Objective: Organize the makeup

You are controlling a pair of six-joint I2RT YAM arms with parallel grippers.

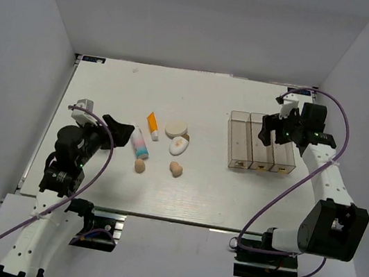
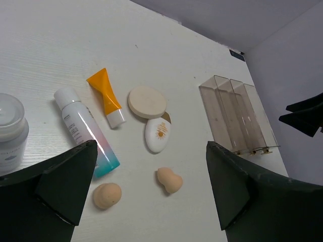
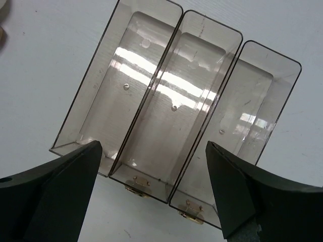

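Note:
The makeup lies loose at the table's left centre: an orange tube with a white cap, a white-pink-blue tube, a round cream compact, a white oval piece and two beige sponges. My left gripper is open and empty, hovering left of the tubes. My right gripper is open and empty above the clear three-compartment box.
All three box compartments are empty, and the box also shows in the left wrist view. A small white jar stands left of the white-pink-blue tube. White walls enclose the table on three sides.

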